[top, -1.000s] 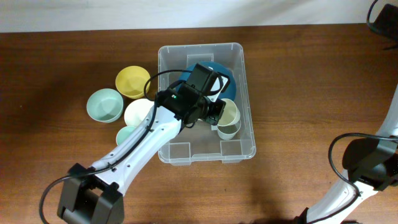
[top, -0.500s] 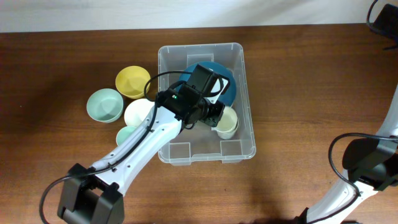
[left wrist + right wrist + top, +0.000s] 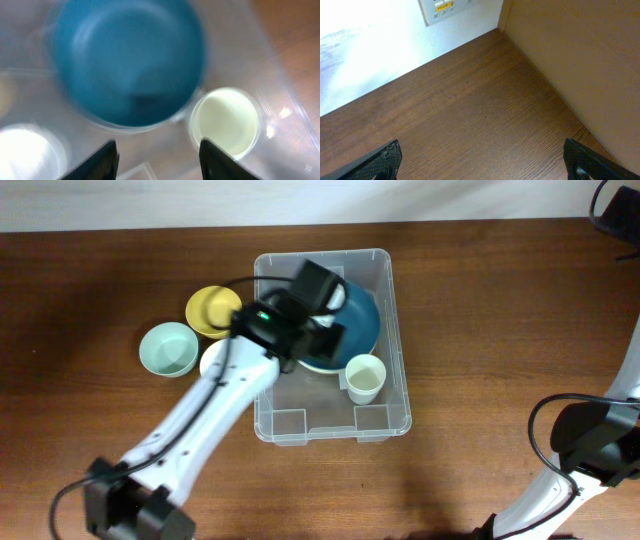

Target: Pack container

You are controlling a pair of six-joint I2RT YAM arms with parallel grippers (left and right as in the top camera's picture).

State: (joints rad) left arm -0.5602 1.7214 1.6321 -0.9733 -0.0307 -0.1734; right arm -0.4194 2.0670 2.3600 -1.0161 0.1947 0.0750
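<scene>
The container [image 3: 398, 300], a large clear plastic bin, stands mid-table. Inside it lie a big blue bowl [image 3: 358, 325] and an upright cream cup [image 3: 365, 378] near the right wall. My left gripper [image 3: 322, 338] hovers over the bin's left half, open, with nothing between its fingers. In the left wrist view the blue bowl [image 3: 127, 60] fills the top and the cream cup [image 3: 225, 120] sits just beyond the right fingertip [image 3: 216, 161]; the left gripper [image 3: 160, 162] is over bare bin floor [image 3: 165, 137]. My right gripper [image 3: 482, 165] is open above bare wood.
Left of the bin stand a yellow bowl [image 3: 208, 310], a mint bowl [image 3: 167, 348] and a white bowl [image 3: 213, 360] partly under my left arm. The right arm reaches in from the table's front edge.
My left gripper opened and let go of the cream cup, which now stands in the bin. The gripper then drew back to the left and rose. The right arm stayed still.
</scene>
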